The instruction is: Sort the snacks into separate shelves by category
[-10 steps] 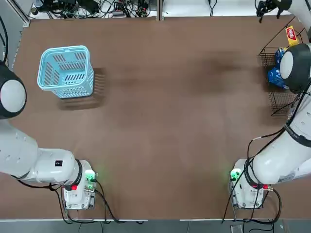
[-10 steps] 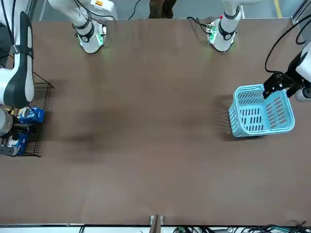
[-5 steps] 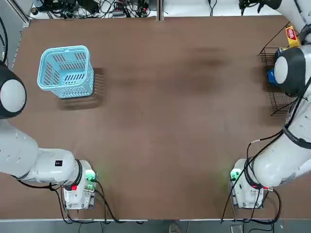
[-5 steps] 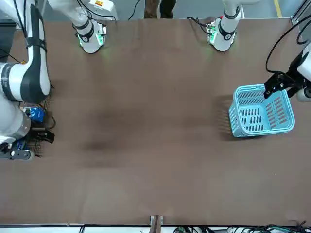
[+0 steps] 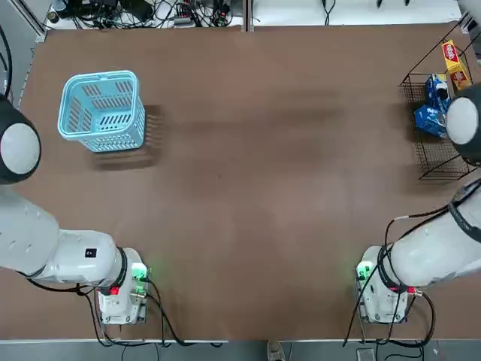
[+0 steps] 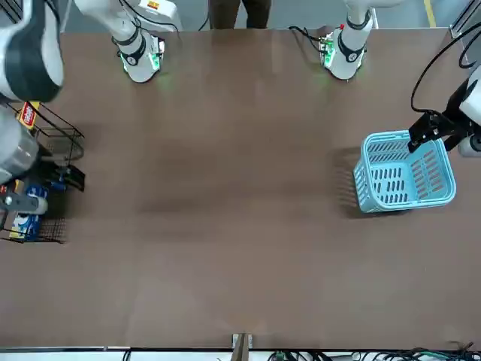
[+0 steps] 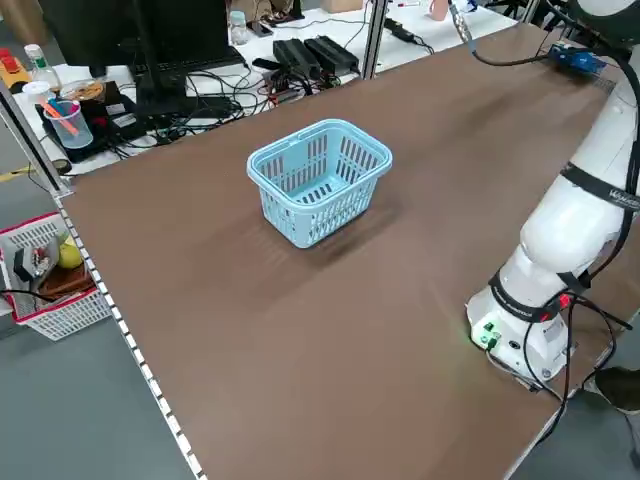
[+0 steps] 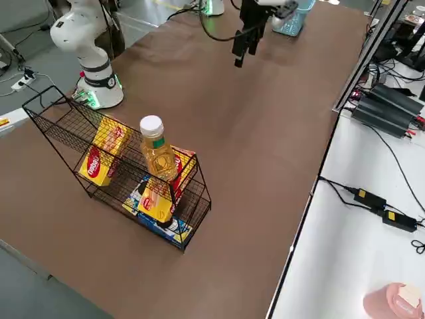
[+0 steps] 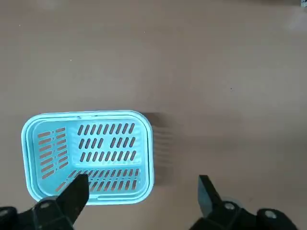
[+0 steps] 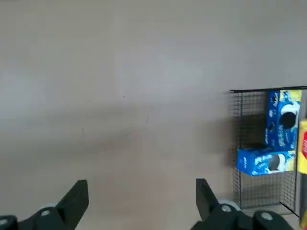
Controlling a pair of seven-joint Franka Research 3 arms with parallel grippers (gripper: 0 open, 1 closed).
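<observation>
The shelves are a black wire rack (image 8: 58, 114) at the table's right edge, also seen from overhead (image 5: 440, 162). Its tiers hold yellow-orange boxes (image 8: 101, 157) with red labels and blue cookie packets (image 5: 430, 116), more blue packets (image 8: 167, 227) lying at the bottom. My right gripper (image 10: 140, 199) is open and empty, high above bare table, the rack off to one side of it. My left gripper (image 9: 141, 191) hangs open and empty over the light blue basket (image 9: 86, 158), and it shows beside that basket (image 6: 418, 138) from across the table.
A bottle (image 8: 157, 154) of yellow liquid with a white cap stands in the rack among the boxes. The slotted basket (image 5: 101, 110) sits at the far left of the table. Both arm bases are at the near edge, and cables and power strips lie beyond the far edge.
The right arm has swung up and away from the rack, uncovering the blue packets and the yellow box. The left arm and the basket have not moved.
</observation>
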